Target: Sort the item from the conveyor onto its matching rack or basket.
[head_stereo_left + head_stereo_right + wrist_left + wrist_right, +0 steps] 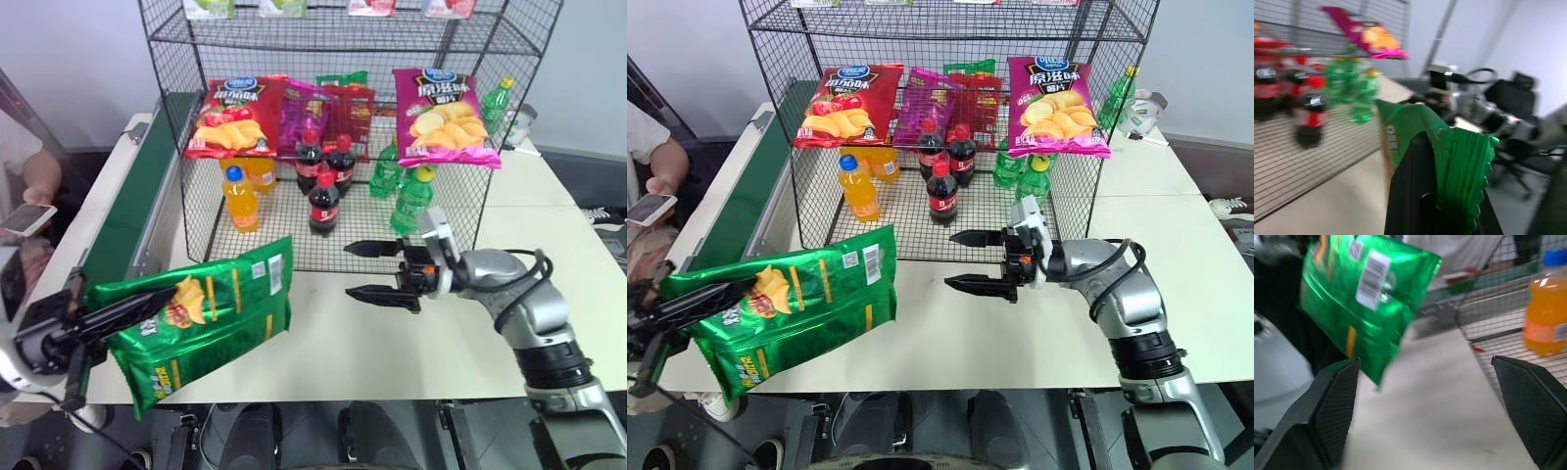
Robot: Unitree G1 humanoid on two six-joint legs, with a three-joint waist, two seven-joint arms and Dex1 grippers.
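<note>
Green crisp bag (211,318) hung clamped in the left gripper (122,311) at seven o'clock off the table (411,343), while the right gripper (377,269) gaped empty before the rack (176,127).

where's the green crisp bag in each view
Left eye: green crisp bag lower left, held by the left gripper.
Right eye: lower left.
Left wrist: centre, between the jaws.
Right wrist: upper left.
Shared landmark: orange bottle.
</note>
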